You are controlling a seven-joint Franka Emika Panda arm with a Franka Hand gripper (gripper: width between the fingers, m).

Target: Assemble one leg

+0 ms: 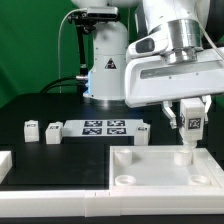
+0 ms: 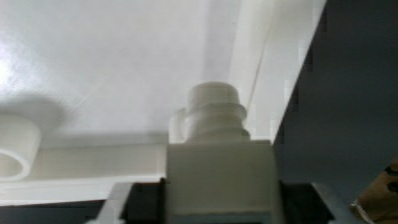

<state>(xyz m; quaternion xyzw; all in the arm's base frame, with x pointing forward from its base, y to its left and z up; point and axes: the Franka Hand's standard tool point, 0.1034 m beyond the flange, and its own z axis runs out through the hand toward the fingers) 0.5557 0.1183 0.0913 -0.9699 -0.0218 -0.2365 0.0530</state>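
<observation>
My gripper (image 1: 191, 118) is shut on a leg (image 1: 193, 126), a small white post with a black-and-white tag on its face. It holds the leg upright, with the narrow threaded end down over the far right corner of the large white panel (image 1: 150, 165). In the exterior view the tip looks at or just above the panel's surface; I cannot tell if it touches. In the wrist view the leg (image 2: 217, 135) sticks out from between the gripper (image 2: 217, 205) jaws, over the panel (image 2: 107, 70) close to its edge. A round corner socket (image 2: 15, 140) shows off to one side.
Three more white legs stand on the black table: two (image 1: 30, 129) (image 1: 52, 131) towards the exterior view's left and one (image 1: 143, 132) beside the marker board (image 1: 104, 126). Another white part (image 1: 4, 162) lies at the left edge. The robot base (image 1: 105, 60) stands behind.
</observation>
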